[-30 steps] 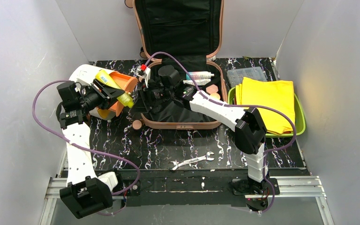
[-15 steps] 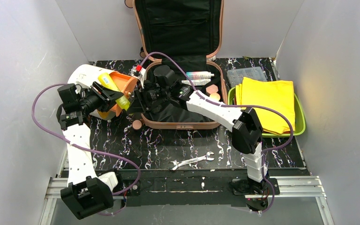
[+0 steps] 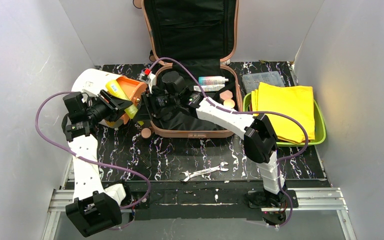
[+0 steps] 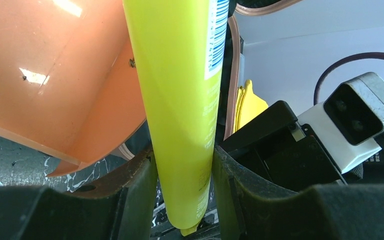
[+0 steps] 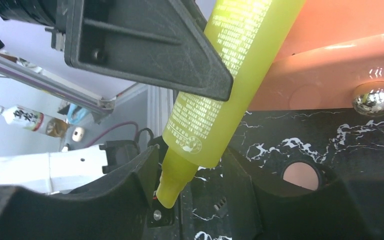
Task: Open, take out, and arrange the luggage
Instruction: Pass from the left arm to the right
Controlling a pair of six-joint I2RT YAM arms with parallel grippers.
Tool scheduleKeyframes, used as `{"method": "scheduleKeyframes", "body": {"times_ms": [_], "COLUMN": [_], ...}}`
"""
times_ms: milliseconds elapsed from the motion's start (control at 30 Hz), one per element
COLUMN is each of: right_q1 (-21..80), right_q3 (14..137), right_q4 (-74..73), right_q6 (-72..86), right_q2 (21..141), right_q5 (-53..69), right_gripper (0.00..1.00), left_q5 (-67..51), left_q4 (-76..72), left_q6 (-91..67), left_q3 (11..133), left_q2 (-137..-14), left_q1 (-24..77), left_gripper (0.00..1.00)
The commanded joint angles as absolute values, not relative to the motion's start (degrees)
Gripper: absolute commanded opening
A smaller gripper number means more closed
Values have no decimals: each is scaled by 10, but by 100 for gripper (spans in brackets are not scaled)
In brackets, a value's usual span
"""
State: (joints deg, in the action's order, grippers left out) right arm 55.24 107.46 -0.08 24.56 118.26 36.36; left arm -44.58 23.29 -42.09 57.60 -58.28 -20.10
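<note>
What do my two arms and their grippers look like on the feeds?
Both match: the left arm and right arm have white boxy links, black joint housings and bases, with a purple cable looping alongside each. The left gripper and right gripper have chunky matte-black fingers. A white camera module sits at the right wrist.

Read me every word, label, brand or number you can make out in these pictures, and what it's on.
Nothing can be quoted; every print is too small or blurred.
Lime-yellow plastic tube: barcode and fine print, unreadable.
White-labelled bottle lying in the background: dark characters, blurred.
White tube with a coloured label in the salmon-pink hard-shell suitcase: too small.
</note>
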Motion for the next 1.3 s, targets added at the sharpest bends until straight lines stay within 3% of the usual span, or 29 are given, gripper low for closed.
{"method": "scheduleKeyframes", "body": {"times_ms": [0,67,167,267,300,467,600,900,1267], "right_q1": [553,553,553,553,553,553,553,553,527], "right_q3": [1100,1101,1098,1091,1090,1087,1089,1062,1055], "right_q4": [50,50,53,58,59,78,88,141,140], "right_q6": [302,311,323,336,340,371,390,484,551], "right_q2": [1186,1189,1193,1191,1190,1181,1175,1152,1131], "right_q5": [369,366,368,371,371,379,389,391,369], "right_gripper": [58,51,22,11,9,6,6,5,1], "left_q5": [-464,-464,-464,-461,-460,-454,-454,-438,-338], "left_q4": [225,224,223,227,227,231,227,236,275], "left_q6": [-411,-411,-411,-407,-406,-400,-398,-362,-194], "left_q3": [573,571,570,571,572,583,588,632,672], "left_q2": [-561,-559,-558,-559,-558,-559,-563,-578,-554], "left_q1": [-201,-201,-200,-201,-201,-202,-204,-215,-218], "left_gripper": [0,0,0,0,6,34,42,97,98]}}
